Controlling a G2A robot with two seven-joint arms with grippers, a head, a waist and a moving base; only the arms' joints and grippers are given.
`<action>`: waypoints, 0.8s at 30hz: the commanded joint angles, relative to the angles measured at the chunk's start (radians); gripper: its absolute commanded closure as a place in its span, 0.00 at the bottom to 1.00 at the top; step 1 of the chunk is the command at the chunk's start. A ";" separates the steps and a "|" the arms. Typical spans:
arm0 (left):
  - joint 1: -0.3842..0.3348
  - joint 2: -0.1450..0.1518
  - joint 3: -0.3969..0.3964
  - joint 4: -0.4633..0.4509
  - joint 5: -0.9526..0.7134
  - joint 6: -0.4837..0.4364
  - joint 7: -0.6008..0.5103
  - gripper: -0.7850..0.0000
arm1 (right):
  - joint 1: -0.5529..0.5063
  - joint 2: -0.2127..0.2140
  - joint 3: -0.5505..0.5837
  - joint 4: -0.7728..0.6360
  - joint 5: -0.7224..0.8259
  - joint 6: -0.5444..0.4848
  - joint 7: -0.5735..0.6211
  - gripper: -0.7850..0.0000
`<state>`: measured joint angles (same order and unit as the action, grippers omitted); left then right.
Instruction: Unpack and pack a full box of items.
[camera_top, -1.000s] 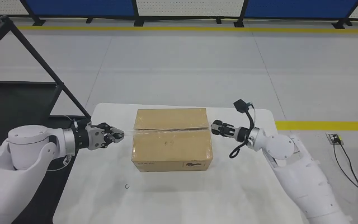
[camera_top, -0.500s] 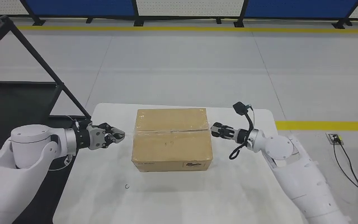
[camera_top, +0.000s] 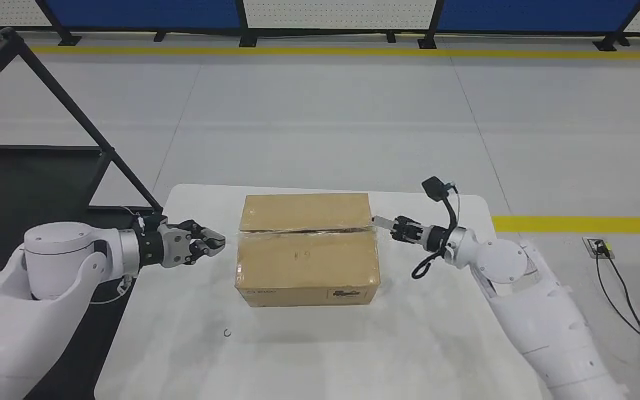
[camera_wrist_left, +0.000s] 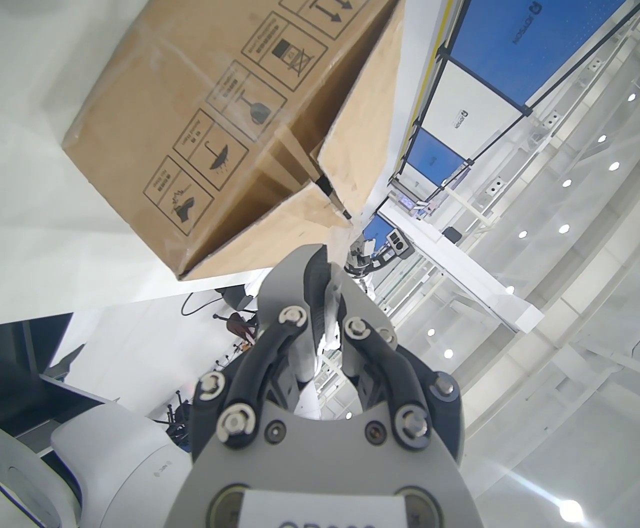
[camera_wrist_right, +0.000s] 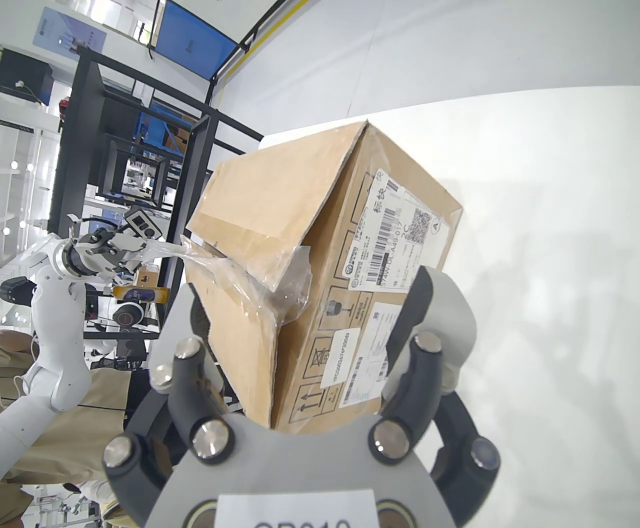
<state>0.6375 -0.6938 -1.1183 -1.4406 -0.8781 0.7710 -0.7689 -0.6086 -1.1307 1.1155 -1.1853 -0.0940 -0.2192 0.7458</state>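
Top camera looks down on table (camera_top: 300, 350); wrist cameras face box (camera_top: 307, 250) from opposite ends, close; all share box.

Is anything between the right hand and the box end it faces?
Nothing visible does. The open right hand sits close to the box end; only loose clear tape clings to that corner.
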 joint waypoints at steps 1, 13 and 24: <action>-0.001 -0.001 0.000 0.001 0.001 0.000 -0.001 1.00 | -0.006 0.003 0.018 -0.021 0.004 -0.019 -0.024 0.00; -0.003 -0.005 -0.006 0.022 0.011 -0.008 -0.011 1.00 | 0.039 -0.011 -0.038 -0.148 0.098 -0.070 0.101 0.00; -0.004 -0.010 0.000 0.035 0.030 -0.017 -0.009 1.00 | 0.193 -0.083 -0.221 0.030 0.168 -0.073 0.130 0.00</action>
<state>0.6343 -0.7031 -1.1190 -1.4075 -0.8488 0.7547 -0.7772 -0.4251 -1.2086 0.9046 -1.1726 0.0664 -0.2938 0.8716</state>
